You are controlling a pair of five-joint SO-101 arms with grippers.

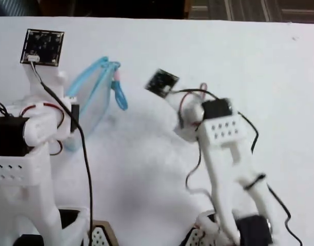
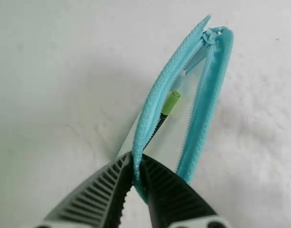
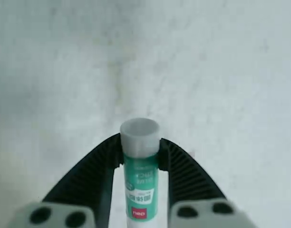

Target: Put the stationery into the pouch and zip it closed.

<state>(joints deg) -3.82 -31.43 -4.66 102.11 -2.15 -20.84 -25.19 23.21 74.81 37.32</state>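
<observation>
Pouch (image 1: 93,100) sits on the white table (image 1: 249,56), toward the robot's left side, right at the front of the left arm (image 1: 31,133). The right arm (image 1: 223,133) is out mid-table, apart from the pouch with bare table between. The pouch is clear with a blue zip, unzipped, mouth gaping in a long narrow V. The left gripper (image 2: 137,164) is pinched tight on one zip edge (image 2: 152,111) at the near end, which holds that side up; the other zip edge (image 2: 207,95) hangs free, and the two meet at the far end. A blue strap (image 1: 121,95) dangles off that far end, the part closest to the right arm. The right gripper (image 3: 140,145) is clamped on a glue stick (image 3: 140,178), green body, grey cap (image 3: 140,132) poking out past the fingertips, stick in line with the fingers. A green-capped pen (image 2: 170,103) is already inside the pouch. Key relation: the pouch lies to the left of the right gripper, and the long axis of its mouth runs diagonally away from the left arm. My read is the stick needs lining up with that slot and going in cap first, not across it. Risk: the cap catches the loose zip edge and folds the mouth shut. Zip not yet started.
</observation>
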